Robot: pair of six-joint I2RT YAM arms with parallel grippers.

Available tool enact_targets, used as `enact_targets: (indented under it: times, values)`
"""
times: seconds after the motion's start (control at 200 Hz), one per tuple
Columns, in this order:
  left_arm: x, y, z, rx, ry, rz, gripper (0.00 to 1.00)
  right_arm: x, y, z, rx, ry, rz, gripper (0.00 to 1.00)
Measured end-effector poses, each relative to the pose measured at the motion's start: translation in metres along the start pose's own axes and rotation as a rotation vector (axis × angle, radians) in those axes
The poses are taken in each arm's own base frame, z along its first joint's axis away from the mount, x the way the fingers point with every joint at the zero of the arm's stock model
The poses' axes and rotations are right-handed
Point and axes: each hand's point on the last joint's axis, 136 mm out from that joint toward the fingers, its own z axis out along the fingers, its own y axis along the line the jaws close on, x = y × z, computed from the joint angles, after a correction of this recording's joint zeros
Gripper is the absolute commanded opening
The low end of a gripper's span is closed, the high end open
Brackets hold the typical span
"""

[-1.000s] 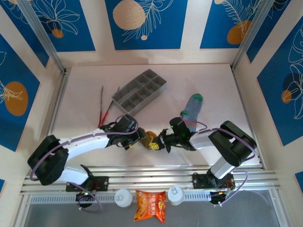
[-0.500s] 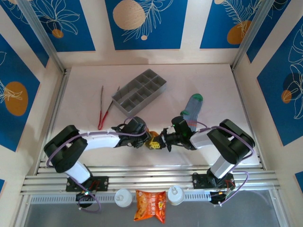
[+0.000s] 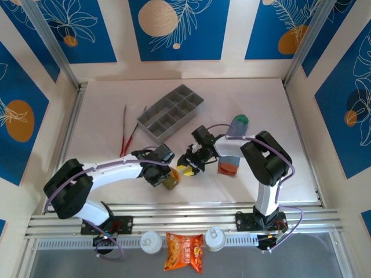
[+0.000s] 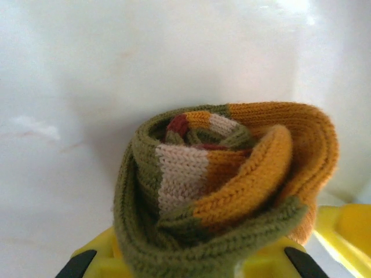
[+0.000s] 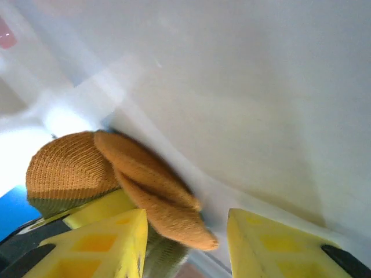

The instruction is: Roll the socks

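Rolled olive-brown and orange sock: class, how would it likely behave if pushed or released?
The rolled olive-brown and orange knitted sock looks soft and probably light: its spiral layers sag. Pushed, it would likely squash rather than slide. Its loose orange end may let it unroll.

On the white table (image 3: 104,98), far and a little left of centre: a grey compartment tray (image 3: 171,113), set askew. Just left of it, one arm meeting its corner: red tongs (image 3: 126,133), tips pointing far. Off the table, at the near edge past the metal rails (image 3: 185,214): an orange snack bag (image 3: 184,252), flanked by two white round caps (image 3: 150,241) (image 3: 214,238), one left, one right. On the walls around: blue panels (image 3: 177,26) with leaf prints.
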Motion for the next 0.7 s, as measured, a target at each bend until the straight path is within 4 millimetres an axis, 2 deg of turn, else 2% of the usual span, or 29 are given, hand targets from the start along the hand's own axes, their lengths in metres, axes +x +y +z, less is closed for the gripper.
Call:
enact_targets:
  times: [0.095,0.17,0.305,0.4,0.56,0.63,0.695]
  values:
    - [0.001,0.003,0.000,-0.072,0.005,-0.034,0.00,0.011,-0.004,-0.010,0.049,-0.050,-0.102,0.43]
    - [0.001,0.000,0.000,-0.141,0.008,-0.057,0.00,0.027,-0.003,-0.023,0.050,-0.106,-0.193,0.39]
    - [0.003,-0.005,0.003,-0.264,0.011,-0.078,0.00,0.053,0.004,-0.044,0.016,-0.253,-0.367,0.41]
    - [0.003,-0.007,0.005,-0.341,0.013,-0.089,0.00,0.068,-0.003,-0.040,-0.003,-0.326,-0.458,0.44]
    - [0.004,-0.010,0.007,-0.462,0.018,-0.090,0.00,0.077,-0.039,-0.022,0.038,-0.399,-0.454,0.47]
    - [0.004,-0.011,0.008,-0.513,0.024,-0.088,0.00,0.073,-0.038,-0.021,0.034,-0.433,-0.420,0.49]
    - [0.005,-0.011,0.010,-0.559,0.036,-0.076,0.00,0.071,-0.028,-0.022,-0.005,-0.465,-0.385,0.51]
